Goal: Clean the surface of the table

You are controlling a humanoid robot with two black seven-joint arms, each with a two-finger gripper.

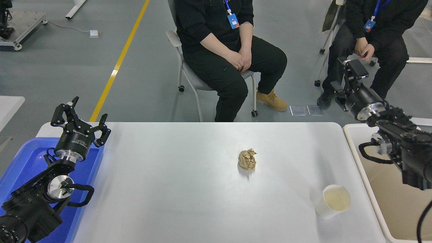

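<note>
The white table surface (175, 189) carries a crumpled brown paper ball (247, 160) near its middle and a white paper cup (332, 200) standing upright towards the front right. My right gripper (352, 71) is raised past the table's far right corner, above the beige bin, well away from both items and holding nothing I can see. My left gripper (84, 116) stays parked open over the blue tray at the left, empty.
A blue plastic tray (20, 158) lies under the left arm at the table's left end. A beige rectangular bin (384, 192) stands off the right edge. Two people sit on chairs beyond the far side, hands in their laps.
</note>
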